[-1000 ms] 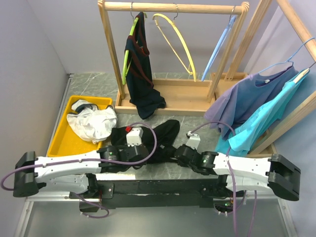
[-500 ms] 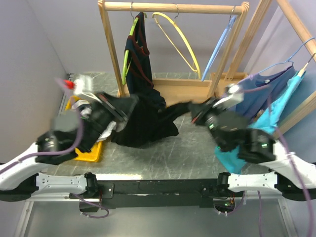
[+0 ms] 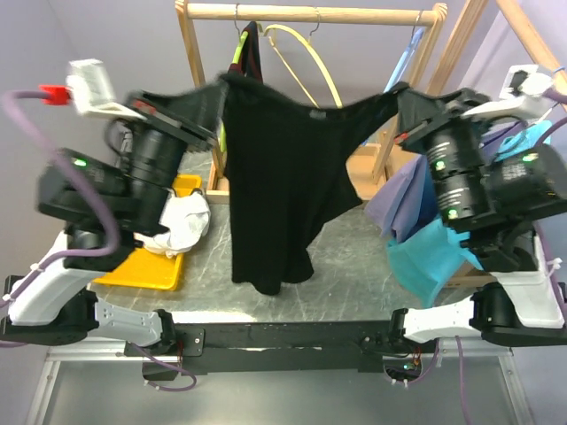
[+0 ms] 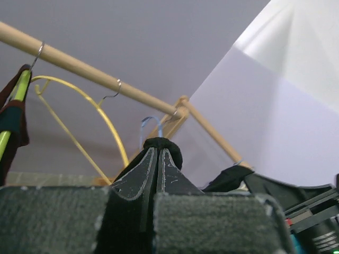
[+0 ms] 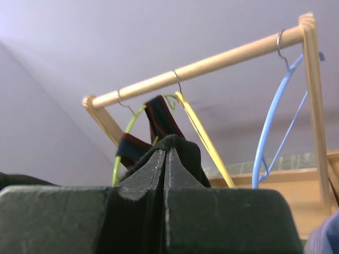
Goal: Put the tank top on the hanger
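Note:
The black tank top (image 3: 275,177) hangs stretched in the air between my two grippers, in front of the rack. My left gripper (image 3: 213,135) is shut on its left strap, a black bunch at the fingertips in the left wrist view (image 4: 164,145). My right gripper (image 3: 400,96) is shut on its right strap, which bunches at the fingertips in the right wrist view (image 5: 180,142). The yellow hanger (image 3: 310,75) hangs on the wooden rail (image 3: 310,13) just behind the top's upper edge; it also shows in the left wrist view (image 4: 100,116) and the right wrist view (image 5: 204,137).
A lime-green hanger with a navy red-trimmed garment (image 3: 251,53) hangs left of the yellow one. A light-blue hanger (image 3: 399,66) hangs at the rail's right. A yellow tray (image 3: 142,266) holds a white cloth (image 3: 182,221). Purple and teal garments (image 3: 425,230) hang on the right rack.
Both arms have risen from the table with the tank top. The top went from lying crumpled to hanging spread high in front of the rail.

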`<action>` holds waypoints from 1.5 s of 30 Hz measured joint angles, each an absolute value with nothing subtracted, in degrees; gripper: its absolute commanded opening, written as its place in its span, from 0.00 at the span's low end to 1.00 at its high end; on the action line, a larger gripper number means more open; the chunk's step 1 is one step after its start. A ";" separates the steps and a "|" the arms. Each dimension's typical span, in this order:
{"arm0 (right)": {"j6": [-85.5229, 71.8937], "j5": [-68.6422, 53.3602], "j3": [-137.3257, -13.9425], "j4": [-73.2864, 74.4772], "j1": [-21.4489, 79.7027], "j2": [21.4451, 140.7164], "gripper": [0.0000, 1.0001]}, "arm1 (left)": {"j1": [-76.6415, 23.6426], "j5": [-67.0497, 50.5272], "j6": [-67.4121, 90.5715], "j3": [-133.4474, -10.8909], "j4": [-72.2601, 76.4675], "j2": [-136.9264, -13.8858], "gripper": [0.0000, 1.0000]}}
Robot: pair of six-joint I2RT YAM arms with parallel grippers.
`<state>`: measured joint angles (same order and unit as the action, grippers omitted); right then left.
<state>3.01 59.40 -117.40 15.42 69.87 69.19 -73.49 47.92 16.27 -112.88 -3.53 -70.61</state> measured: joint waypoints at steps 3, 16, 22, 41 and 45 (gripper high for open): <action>3.14 59.53 -112.16 15.51 69.84 68.14 0.00 | -72.18 48.49 17.85 -104.33 -4.25 -67.77 0.01; -28.47 47.90 -66.24 34.17 69.58 57.74 0.21 | -61.84 38.57 44.91 -54.08 -18.98 -50.04 0.31; -37.65 39.44 -51.03 36.32 69.60 53.80 0.62 | -61.78 30.92 50.50 -42.33 -21.04 -44.77 0.77; -39.75 32.10 -44.75 33.65 69.60 53.58 0.73 | -60.58 34.85 30.68 -119.66 -22.61 -84.99 0.72; -40.88 30.37 -42.59 32.58 69.60 54.52 0.74 | -59.27 41.76 24.77 -129.80 -22.81 -96.31 0.73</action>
<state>-40.88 30.37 -42.59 32.58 69.60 54.52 -59.27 41.76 24.77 -129.80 -22.81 -96.31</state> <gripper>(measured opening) 0.733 0.723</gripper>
